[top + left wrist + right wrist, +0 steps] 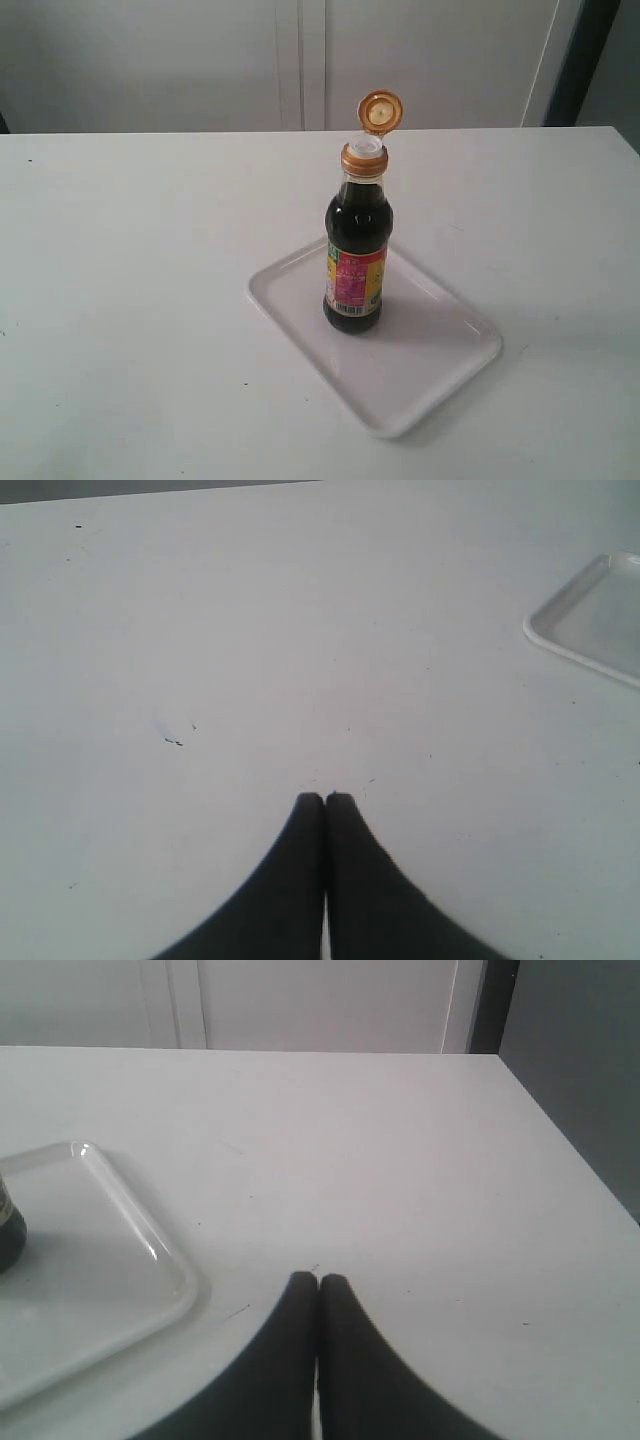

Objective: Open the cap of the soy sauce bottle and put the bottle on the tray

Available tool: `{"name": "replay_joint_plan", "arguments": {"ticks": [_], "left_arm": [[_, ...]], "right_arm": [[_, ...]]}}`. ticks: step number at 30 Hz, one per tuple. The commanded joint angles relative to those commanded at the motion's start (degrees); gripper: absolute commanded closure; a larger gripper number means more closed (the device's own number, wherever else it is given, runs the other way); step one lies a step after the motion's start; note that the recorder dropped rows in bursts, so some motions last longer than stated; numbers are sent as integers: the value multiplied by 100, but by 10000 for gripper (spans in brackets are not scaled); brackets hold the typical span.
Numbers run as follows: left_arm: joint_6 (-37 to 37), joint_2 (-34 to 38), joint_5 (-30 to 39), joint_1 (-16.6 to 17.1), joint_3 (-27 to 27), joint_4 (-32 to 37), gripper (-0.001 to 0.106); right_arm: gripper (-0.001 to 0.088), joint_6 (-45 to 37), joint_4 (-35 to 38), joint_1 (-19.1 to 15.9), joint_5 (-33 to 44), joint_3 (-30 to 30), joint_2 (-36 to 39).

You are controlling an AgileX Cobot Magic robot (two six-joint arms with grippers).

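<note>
The soy sauce bottle (355,262) stands upright on the white tray (440,370), near the tray's middle. Its golden-orange cap (380,111) is flipped up and back on its hinge, with the white spout showing above the ribbed collar. Neither arm shows in the exterior view. My left gripper (324,798) is shut with nothing in it, over bare table, and a corner of the tray (590,620) lies off to one side. My right gripper (318,1280) is also shut and empty, beside the tray (110,1260). Only the dark base of the bottle (10,1230) shows at that view's edge.
The white table (120,250) carries only the tray and bottle. Its far edge meets a pale wall with panel seams (300,60). In the right wrist view the table's side edge (570,1150) meets a grey upright panel.
</note>
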Motion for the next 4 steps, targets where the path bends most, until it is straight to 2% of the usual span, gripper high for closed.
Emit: {"name": "replay_joint_plan", "arguments": {"ticks": [4], "left_arm": [[0, 0, 0, 0, 0, 0, 1053]], "right_arm": [[868, 0, 0, 0, 0, 0, 0]]}}
